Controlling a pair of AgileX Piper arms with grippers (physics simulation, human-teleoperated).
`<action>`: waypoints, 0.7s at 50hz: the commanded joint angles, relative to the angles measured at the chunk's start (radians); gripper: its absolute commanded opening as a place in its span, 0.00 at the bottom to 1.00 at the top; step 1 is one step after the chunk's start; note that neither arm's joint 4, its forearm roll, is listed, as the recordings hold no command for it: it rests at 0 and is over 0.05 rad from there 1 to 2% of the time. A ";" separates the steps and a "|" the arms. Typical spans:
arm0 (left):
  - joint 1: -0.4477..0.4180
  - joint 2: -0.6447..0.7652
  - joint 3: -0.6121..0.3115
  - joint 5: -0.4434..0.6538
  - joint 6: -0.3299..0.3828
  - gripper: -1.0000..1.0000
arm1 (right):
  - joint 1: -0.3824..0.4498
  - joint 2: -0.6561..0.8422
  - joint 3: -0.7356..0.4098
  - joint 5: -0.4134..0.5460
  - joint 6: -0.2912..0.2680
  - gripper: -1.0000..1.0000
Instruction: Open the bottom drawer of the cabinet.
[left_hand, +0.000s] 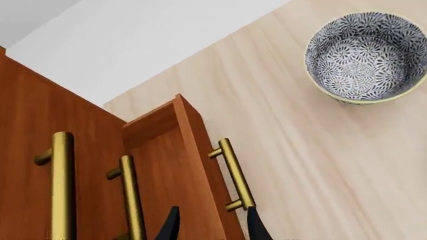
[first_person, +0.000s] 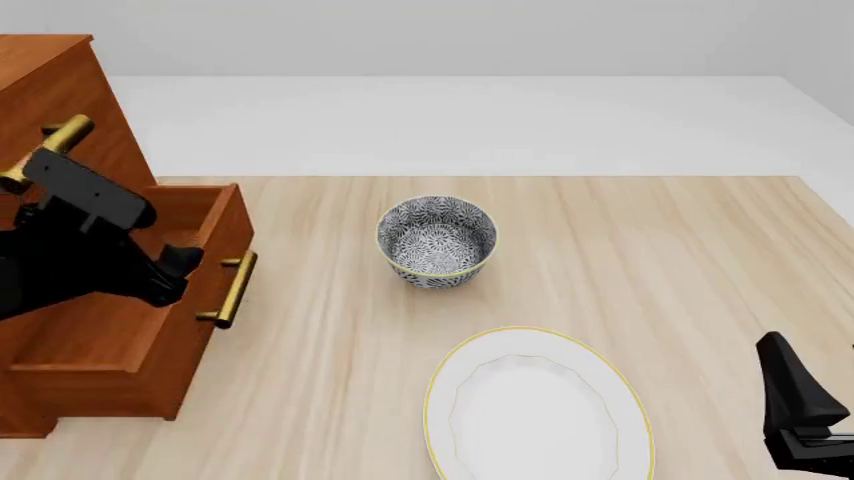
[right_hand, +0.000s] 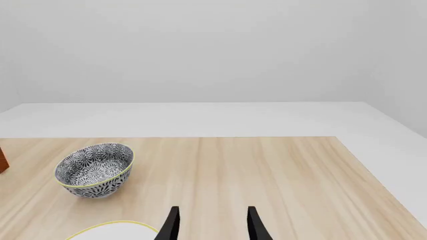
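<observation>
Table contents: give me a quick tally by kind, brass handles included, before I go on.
Cabinet: 1
Brass handles: 3, one on the bottom drawer, which stands pulled out
Patterned bowl: 1
White plate: 1
Grippers: 2, left gripper and right gripper
Total: 8

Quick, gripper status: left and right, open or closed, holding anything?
Left gripper: open, fingers apart near the bottom drawer handle, not gripping it.
Right gripper: open, holding nothing.
</observation>
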 joint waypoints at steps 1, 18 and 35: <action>0.031 0.039 0.014 -0.010 -0.037 1.00 | 0.000 0.000 0.000 0.000 0.000 1.00; 0.047 0.084 0.039 -0.031 -0.094 1.00 | 0.000 0.000 0.000 0.000 0.000 1.00; 0.047 0.159 0.066 -0.084 -0.163 1.00 | 0.000 0.000 0.000 0.000 0.000 1.00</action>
